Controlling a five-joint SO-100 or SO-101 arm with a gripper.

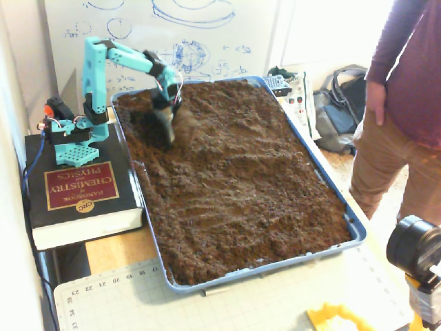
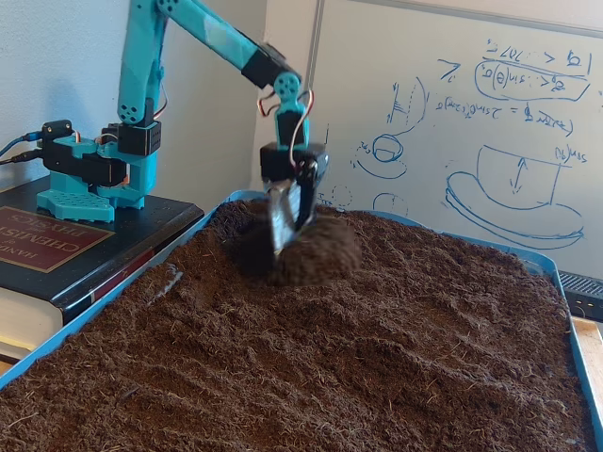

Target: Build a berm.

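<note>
At the far left of both fixed views my teal base (image 1: 71, 134) sits on a thick black chemistry handbook (image 1: 81, 196), which lies just beside the left rim of the blue tray (image 1: 355, 231). From there my arm (image 2: 203, 28) reaches up and over the tray's edge into its far left corner. My pincer (image 2: 281, 247) points down into the soil (image 1: 241, 179), its tips sunk in the loose dirt, with a flat metal blade (image 2: 282, 217) showing along one side. Whether my fingers are clenched or parted I cannot tell: the soil hides the tips.

Touching my pincer on its right side in the low fixed view is the berm (image 2: 316, 250), a rounded mound of dark crumbly soil standing higher than the ground around it, with a shallow hollow to its left. In the high fixed view the berm (image 1: 185, 118) appears blurred. Further right the soil spreads in low ripples across the tray. On the wall behind hangs a whiteboard (image 2: 471, 113) with blue sketches, and a person (image 1: 406, 103) stands at the right edge of the high view.
</note>
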